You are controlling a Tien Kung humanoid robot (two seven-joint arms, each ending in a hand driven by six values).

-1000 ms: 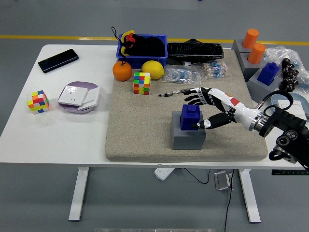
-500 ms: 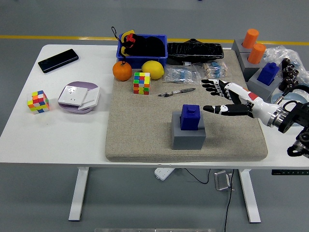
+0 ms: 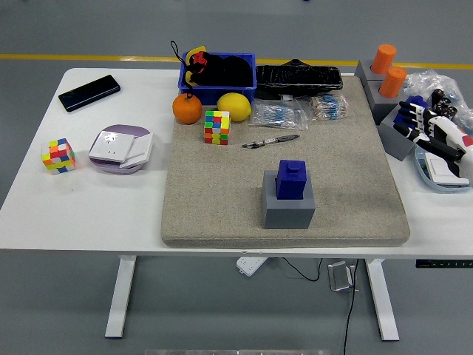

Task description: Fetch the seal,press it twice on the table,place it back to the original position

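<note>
The blue seal [image 3: 291, 180] stands upright on its grey block base [image 3: 289, 208], on the beige felt mat [image 3: 222, 200] right of centre. Nothing touches it. My right hand [image 3: 427, 129] is far off at the table's right edge, fingers spread and holding nothing, lying over a grey block [image 3: 395, 137] there. The left arm does not show.
On the mat: a pen [image 3: 270, 140], a colour cube [image 3: 217, 127], an orange [image 3: 187, 109], a lemon [image 3: 234, 106], a blue bin [image 3: 219, 76], bagged items [image 3: 295, 111]. Orange seals [image 3: 387, 70] stand at the right. A phone [image 3: 89, 92], a white device [image 3: 120, 148] and a second cube [image 3: 58, 155] lie at the left.
My right hand has let go of the blue seal and drawn back to the right edge. The seal stays on its grey base.
</note>
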